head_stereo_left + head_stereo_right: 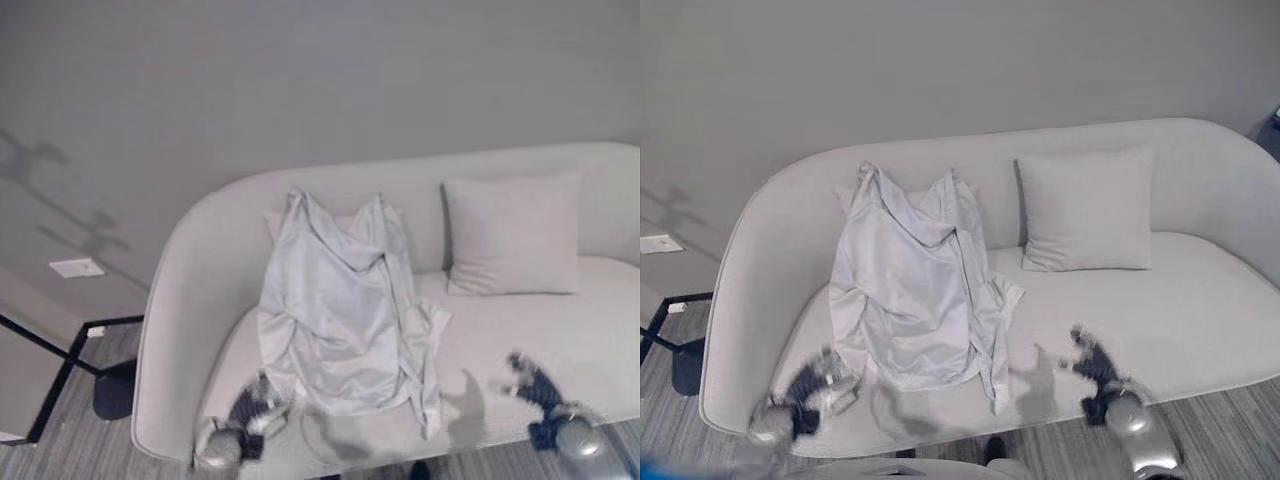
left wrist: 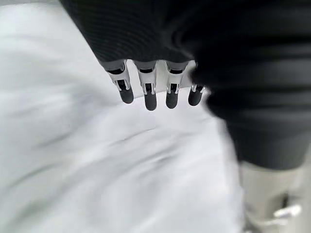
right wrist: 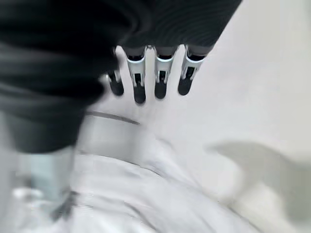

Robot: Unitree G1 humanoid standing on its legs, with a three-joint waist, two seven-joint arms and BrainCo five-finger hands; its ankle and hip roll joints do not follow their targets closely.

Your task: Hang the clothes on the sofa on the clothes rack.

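Note:
A pale grey-white shirt (image 1: 340, 310) is draped over the back and seat of the light sofa (image 1: 560, 330), its hem hanging toward the front edge. My left hand (image 1: 250, 410) hovers at the sofa's front left, just beside the shirt's lower left corner, fingers straight and holding nothing. My right hand (image 1: 535, 385) is over the seat to the right of the shirt, apart from it, fingers also straight. In the left wrist view the fingers (image 2: 150, 94) point over the white cloth (image 2: 97, 170). In the right wrist view the fingers (image 3: 160, 80) hang above the seat with the shirt (image 3: 146, 194) close by.
A square cushion (image 1: 512, 235) leans against the sofa back to the right of the shirt. A black metal frame (image 1: 60, 355) and a dark round base (image 1: 115, 390) stand on the striped floor left of the sofa. A grey wall (image 1: 300, 80) rises behind.

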